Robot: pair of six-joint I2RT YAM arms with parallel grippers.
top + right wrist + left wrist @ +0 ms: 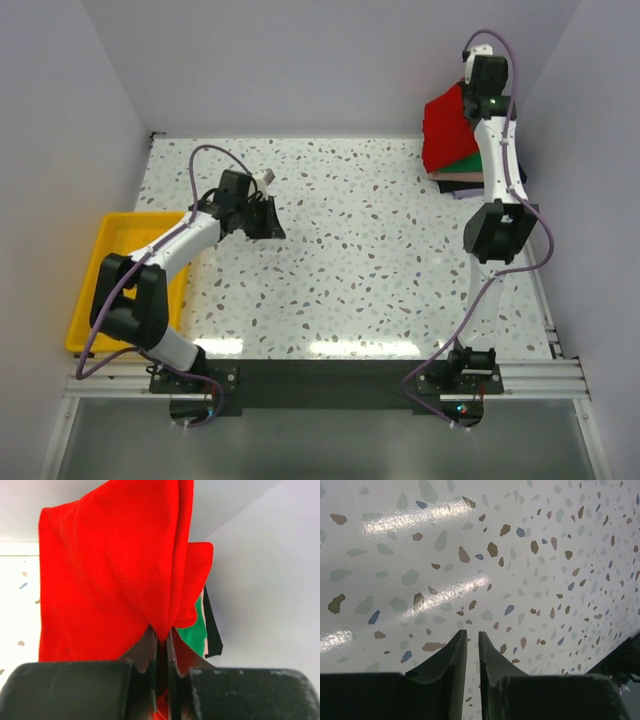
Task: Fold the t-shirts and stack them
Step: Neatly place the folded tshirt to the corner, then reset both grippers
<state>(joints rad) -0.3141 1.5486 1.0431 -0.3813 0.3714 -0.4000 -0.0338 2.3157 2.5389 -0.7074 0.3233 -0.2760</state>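
Across our desk (350, 250), the red shirt (100, 580) hangs bunched above the far right corner, over the folded stack (462, 160). Our right hand (162, 635) is clenched on one fold of it. Set down like this, it may land crumpled or shift the stack. Our left hand (472, 637) is barely parted and holds nothing. It sits towards the left edge, too far away to help.
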